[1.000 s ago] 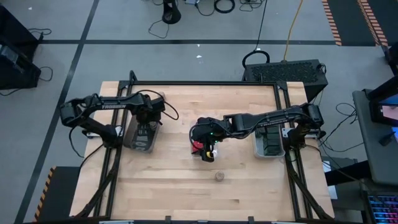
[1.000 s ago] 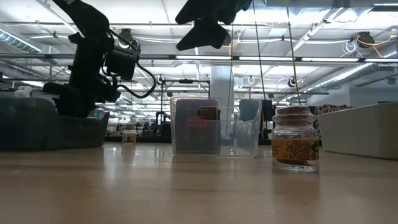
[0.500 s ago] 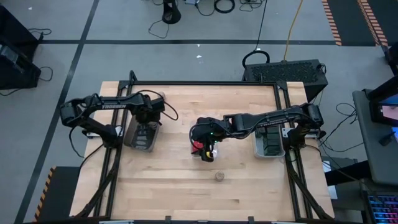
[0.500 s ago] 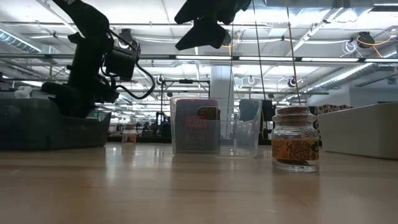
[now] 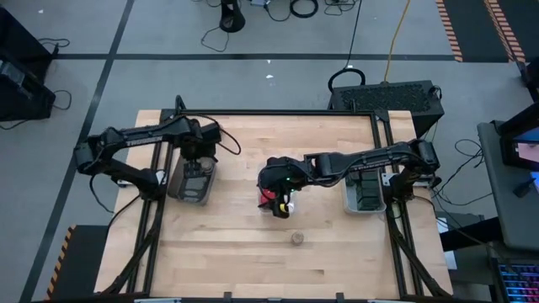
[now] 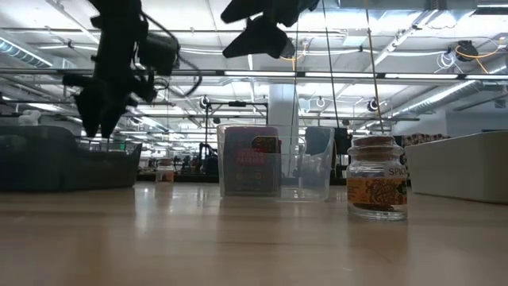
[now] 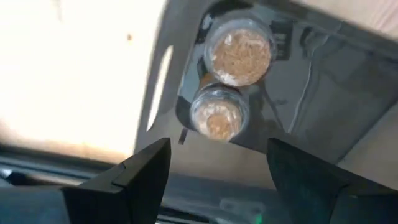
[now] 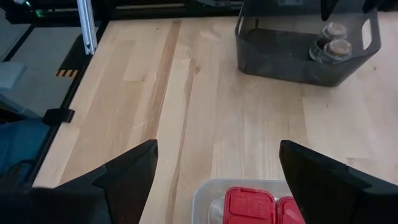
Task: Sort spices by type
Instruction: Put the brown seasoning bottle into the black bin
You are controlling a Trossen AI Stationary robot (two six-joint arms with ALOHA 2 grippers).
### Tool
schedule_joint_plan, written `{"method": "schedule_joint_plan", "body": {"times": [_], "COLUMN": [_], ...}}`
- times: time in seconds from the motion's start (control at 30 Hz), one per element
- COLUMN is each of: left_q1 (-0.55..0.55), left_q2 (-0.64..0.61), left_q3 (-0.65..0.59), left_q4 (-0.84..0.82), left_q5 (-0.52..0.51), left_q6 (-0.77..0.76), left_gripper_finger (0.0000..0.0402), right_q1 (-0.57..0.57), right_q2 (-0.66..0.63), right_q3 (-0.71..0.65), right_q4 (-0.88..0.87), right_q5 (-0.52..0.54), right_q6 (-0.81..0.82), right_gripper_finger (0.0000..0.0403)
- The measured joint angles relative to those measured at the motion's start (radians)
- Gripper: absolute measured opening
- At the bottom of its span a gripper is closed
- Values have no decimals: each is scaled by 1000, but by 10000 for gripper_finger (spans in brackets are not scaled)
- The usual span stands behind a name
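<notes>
**High view: jars in the grey tray, red boxes in the clear one**

High view and wrist views were compared. Two small round jars with pale, cork-like tops and clear glass sides were seen standing touching each other at one end of the grey tray on the counter's left side. The left gripper was held above that tray, its jaws apart and nothing between them.

Bright red boxes with moulded lids were seen lying side by side in the clear tray near the counter's middle. The right gripper was poised over this tray with its jaws wide apart and empty.

One more jar was left standing alone and upright on the bare counter, in front of the clear tray: a cork stopper, clear glass, an orange-brown label with lettering too small to read in full.

Dark contents were seen in a third tray at the counter's right edge; their kind could not be told.
</notes>
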Motion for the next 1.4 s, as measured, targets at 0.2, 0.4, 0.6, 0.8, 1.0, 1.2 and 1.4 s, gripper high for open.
{"method": "schedule_joint_plan", "body": {"times": [0.2,0.4,0.6,0.8,1.0,1.2,1.4], "left_q1": [-1,-18,-123,-309,-511,-692,-856], "left_q2": [-105,-237,-316,-326,-313,-212,28], "left_q3": [61,62,62,42,-121,-280,-300], "left_q4": [-11,104,329,609,1009,1431,1738], "left_q5": [111,383,610,660,623,347,35], "left_q6": [-9,-31,-39,-55,-79,-196,-218], "left_gripper_finger": [270,270,270,270,270,270,270], "right_q1": [8,58,152,233,311,418,512], "right_q2": [-45,-89,-91,-91,-82,-82,-82], "right_q3": [0,0,0,0,0,0,0], "right_q4": [-31,-120,-220,-319,-475,-576,-627], "right_q5": [-3,-4,-7,-6,13,203,353], "right_q6": [23,94,234,423,605,706,790], "right_gripper_finger": [318,318,318,318,318,318,318]}}
